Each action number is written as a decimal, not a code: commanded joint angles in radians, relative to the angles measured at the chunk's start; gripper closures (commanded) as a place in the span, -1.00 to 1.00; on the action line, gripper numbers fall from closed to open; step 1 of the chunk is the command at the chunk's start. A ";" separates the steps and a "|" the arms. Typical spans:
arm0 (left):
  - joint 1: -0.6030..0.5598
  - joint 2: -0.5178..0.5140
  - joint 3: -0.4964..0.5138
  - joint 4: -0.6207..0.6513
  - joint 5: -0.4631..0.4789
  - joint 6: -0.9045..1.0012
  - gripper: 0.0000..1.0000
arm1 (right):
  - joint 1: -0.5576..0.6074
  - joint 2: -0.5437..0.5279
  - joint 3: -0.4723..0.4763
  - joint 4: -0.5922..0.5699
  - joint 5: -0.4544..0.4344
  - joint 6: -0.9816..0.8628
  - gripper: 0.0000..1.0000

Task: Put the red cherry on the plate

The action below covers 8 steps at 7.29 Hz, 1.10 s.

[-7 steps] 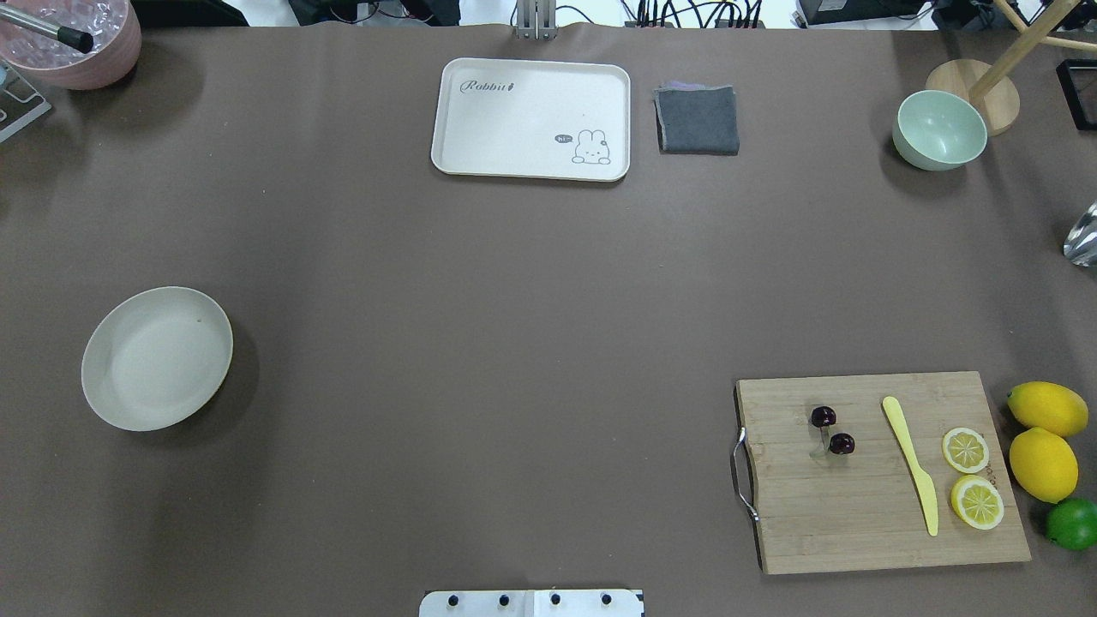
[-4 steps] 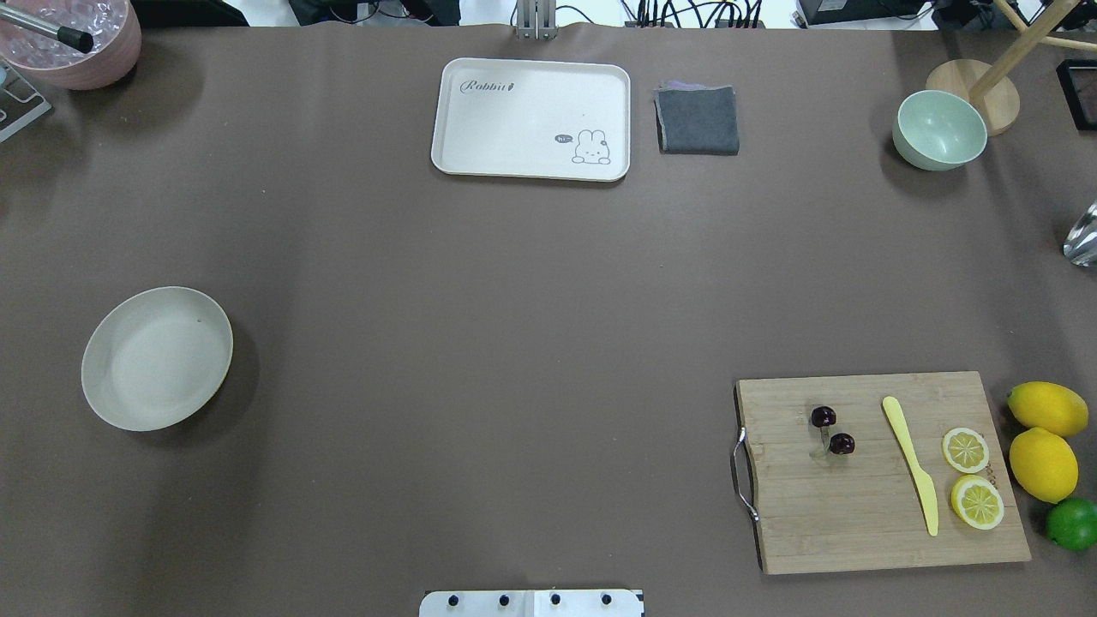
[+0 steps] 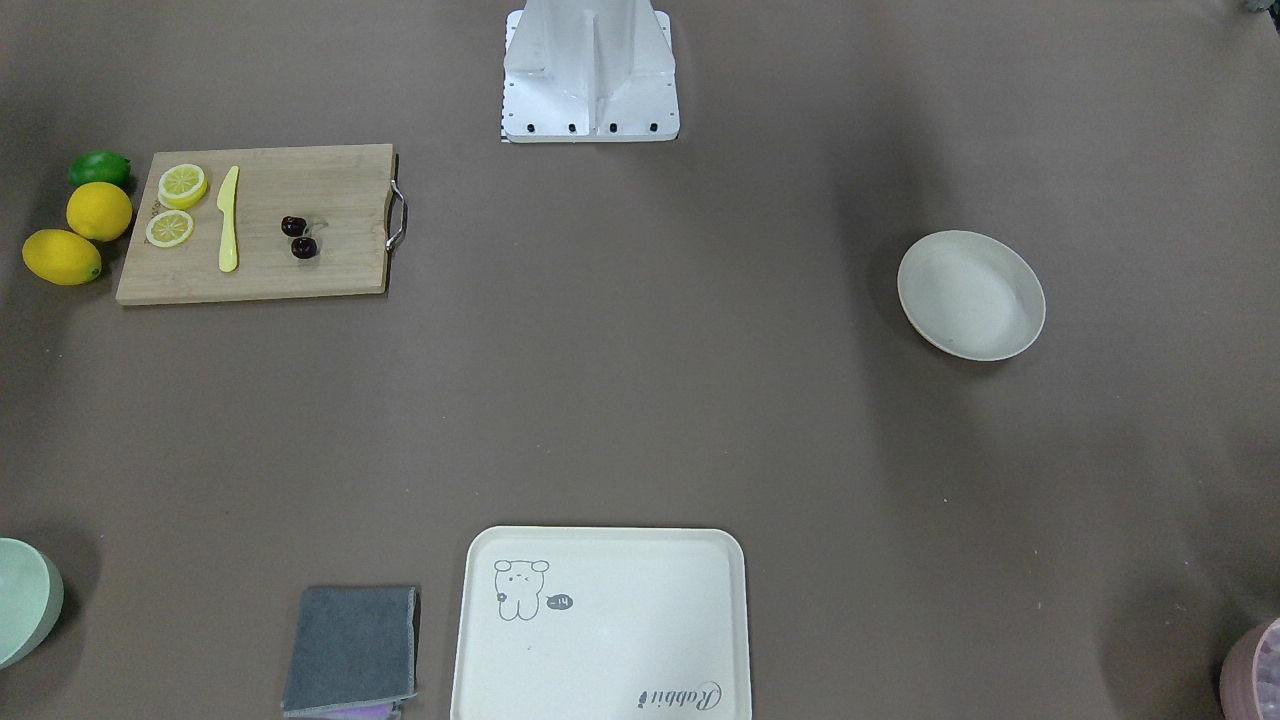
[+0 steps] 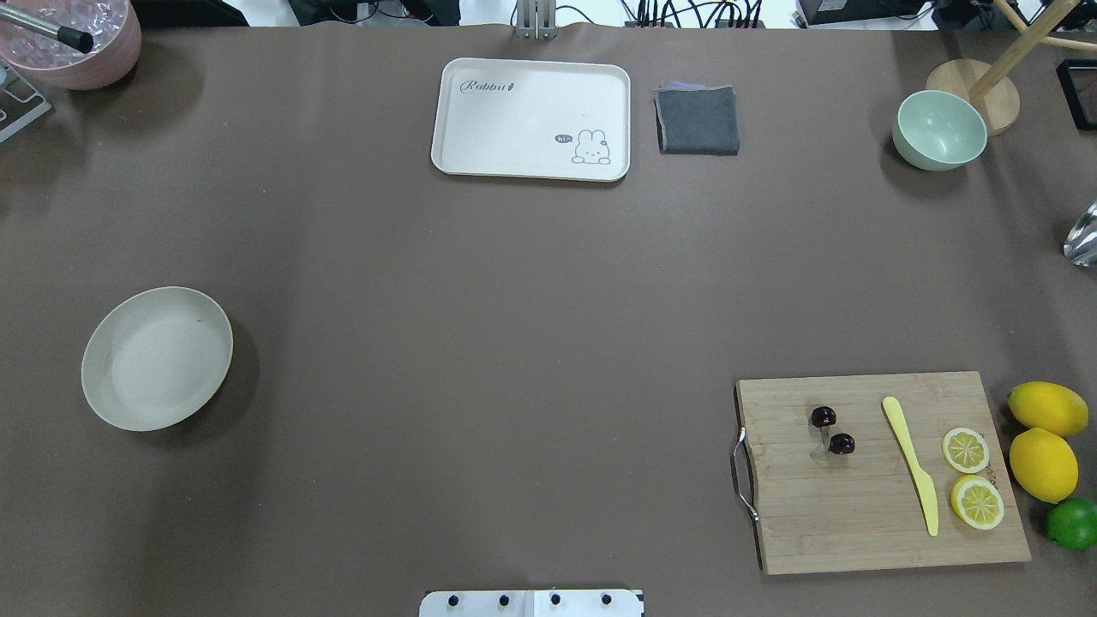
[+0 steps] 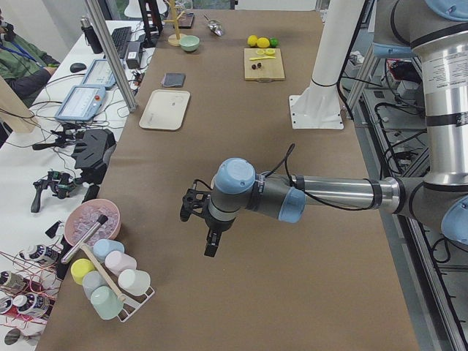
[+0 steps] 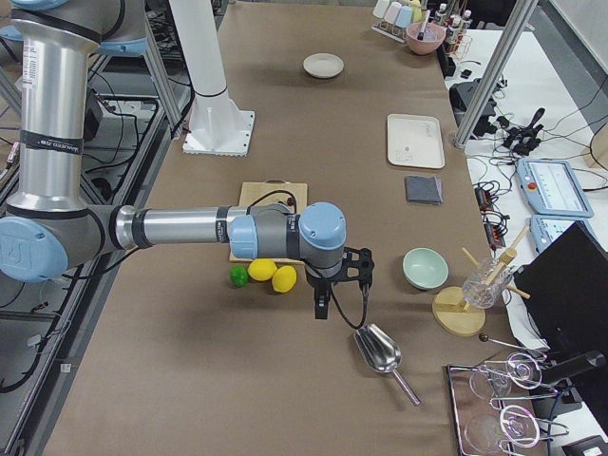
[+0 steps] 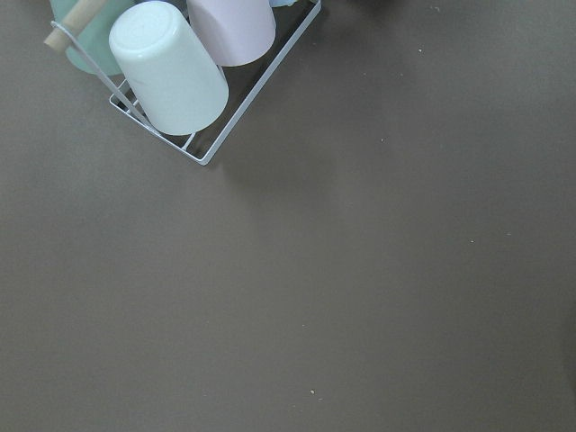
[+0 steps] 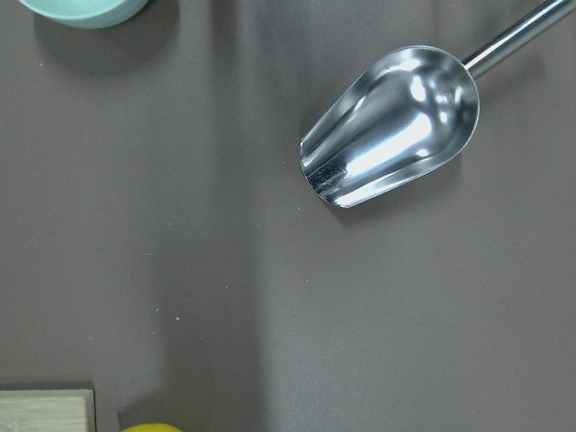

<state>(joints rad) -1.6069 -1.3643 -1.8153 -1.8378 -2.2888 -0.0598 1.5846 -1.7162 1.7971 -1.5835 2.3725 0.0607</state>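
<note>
Red cherry [image 4: 842, 443] lies on cutting board [image 4: 857, 523], well apart from right end effector [image 6: 321, 306] over bare desk [image 6: 285, 389]; jaws are wide open.

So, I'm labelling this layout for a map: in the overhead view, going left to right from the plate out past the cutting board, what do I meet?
plate → red cherry → yellow knife → lemon slices → whole lemons
</note>
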 commanded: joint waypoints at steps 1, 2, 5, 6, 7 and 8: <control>0.002 -0.002 0.001 0.000 -0.003 0.000 -0.96 | 0.000 0.001 -0.001 0.000 0.001 0.001 -1.00; 0.001 -0.002 0.002 0.000 -0.006 0.000 -0.96 | 0.000 -0.003 -0.001 0.000 0.001 -0.001 -1.00; 0.002 -0.002 0.004 0.000 -0.006 0.000 -0.96 | 0.000 -0.006 0.001 -0.001 0.001 -0.001 -1.00; 0.001 0.004 0.002 -0.001 -0.006 0.000 -0.96 | 0.000 -0.009 0.010 -0.001 -0.001 -0.002 -1.00; 0.001 0.005 0.004 -0.001 -0.005 0.000 -0.96 | -0.002 -0.010 0.013 -0.001 -0.002 -0.004 -1.00; 0.001 0.005 0.013 -0.001 -0.005 0.001 -0.96 | 0.000 -0.013 0.031 -0.003 0.001 -0.004 -1.00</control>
<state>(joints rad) -1.6059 -1.3604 -1.8099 -1.8390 -2.2939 -0.0596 1.5840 -1.7258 1.8115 -1.5849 2.3714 0.0576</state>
